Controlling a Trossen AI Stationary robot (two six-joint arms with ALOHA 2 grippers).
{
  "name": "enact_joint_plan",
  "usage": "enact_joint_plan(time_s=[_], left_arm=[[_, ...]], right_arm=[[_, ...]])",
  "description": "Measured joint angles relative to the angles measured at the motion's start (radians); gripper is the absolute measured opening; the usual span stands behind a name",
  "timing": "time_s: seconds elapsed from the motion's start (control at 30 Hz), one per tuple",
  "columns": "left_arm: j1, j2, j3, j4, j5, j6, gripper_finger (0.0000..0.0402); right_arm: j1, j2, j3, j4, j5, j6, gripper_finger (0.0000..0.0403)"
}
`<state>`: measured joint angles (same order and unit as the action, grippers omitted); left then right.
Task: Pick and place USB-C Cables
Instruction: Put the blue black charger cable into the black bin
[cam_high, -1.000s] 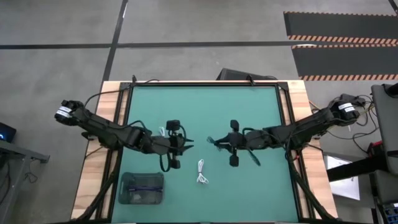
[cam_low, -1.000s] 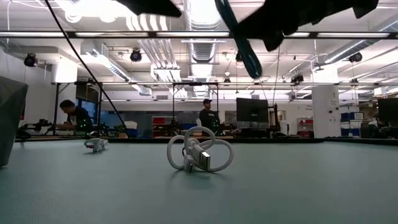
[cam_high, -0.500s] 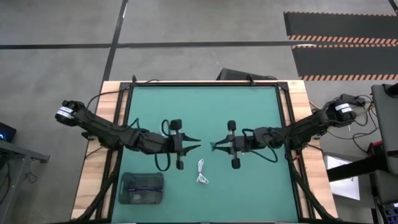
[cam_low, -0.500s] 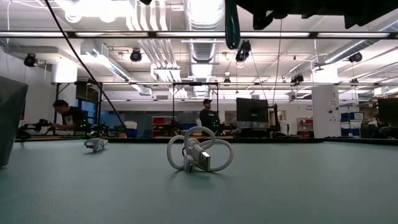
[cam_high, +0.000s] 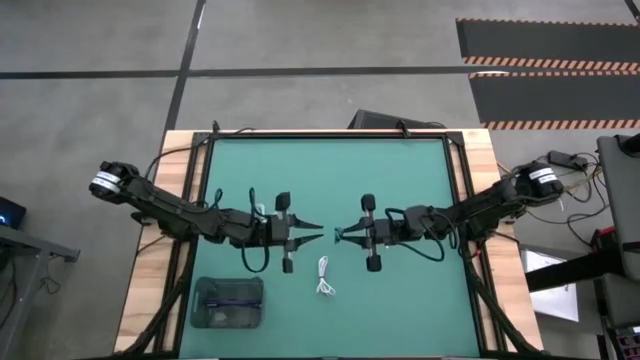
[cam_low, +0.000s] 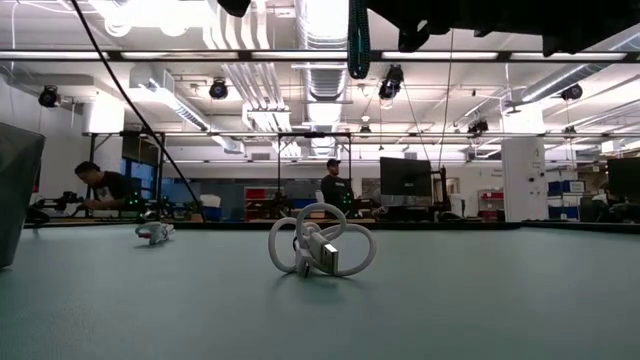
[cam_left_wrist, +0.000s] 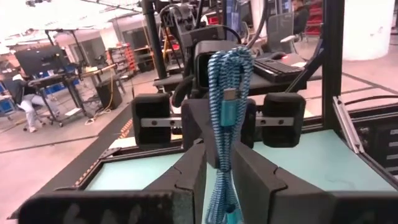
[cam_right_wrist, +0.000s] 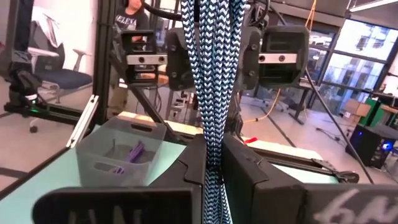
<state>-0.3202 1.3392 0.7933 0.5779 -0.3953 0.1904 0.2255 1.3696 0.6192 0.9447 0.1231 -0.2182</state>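
A blue-and-white braided USB-C cable bundle (cam_right_wrist: 214, 68) stands upright in mid-air over the table's middle, and my right gripper (cam_high: 340, 235) is shut on it. My left gripper (cam_high: 320, 237) faces it from the left, its fingers a narrow gap apart. In the left wrist view the cable (cam_left_wrist: 227, 93) shows in that gap. One white coiled cable (cam_high: 324, 275) lies on the mat near the middle. A second white cable (cam_high: 262, 212) lies beside the left arm. My right gripper pinches the braided bundle between its two fingers partway along its length (cam_right_wrist: 214, 127). The fingers lie level, coming from the table's right, across the upright bundle. The bundle is lifted clear, with its lower end (cam_low: 358, 45) hanging straight below. Whether my left gripper touches the bundle I cannot tell.
A clear grey bin (cam_high: 228, 302) stands near the table's near left corner with a purple cable inside (cam_right_wrist: 134, 152). The green mat (cam_high: 400, 170) is bordered by a black frame and wooden edges. People work at benches in the room beyond.
My left gripper has moved toward the table's right until it nearly meets the right gripper. The right gripper has risen a little and levelled. The cable it holds slanted down a second ago and now hangs straight and higher above the mat.
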Motion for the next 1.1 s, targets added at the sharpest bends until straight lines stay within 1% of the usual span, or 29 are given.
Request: enact_joint_plan(time_s=[0.1,0.2,0.53,0.67,0.8,1.1], left_arm=[[0.0,0.0,0.0,0.007,0.009,0.0,0.0059],[0.0,0.0,-0.002,0.018,0.023,0.0,0.0069],[0.003,0.0,-0.002,0.022,0.025,-0.001,0.0154],[0.005,0.0,-0.002,0.025,0.025,-0.001,0.0178],[0.006,0.015,-0.002,0.059,0.025,-0.001,0.0187],[0.013,0.086,-0.002,0.166,0.028,0.004,0.0188]], right_arm=[[-0.004,0.009,0.009,0.004,0.0,0.001,0.0023],[-0.005,0.014,0.017,0.008,0.0,0.0,0.0023],[-0.004,0.014,0.021,0.01,0.0,-0.001,0.0023],[-0.006,0.014,0.026,0.011,0.0,-0.001,0.0023],[-0.009,0.014,0.026,0.01,0.0,-0.001,0.0023],[-0.011,0.014,0.026,0.002,0.001,-0.002,0.0023]])
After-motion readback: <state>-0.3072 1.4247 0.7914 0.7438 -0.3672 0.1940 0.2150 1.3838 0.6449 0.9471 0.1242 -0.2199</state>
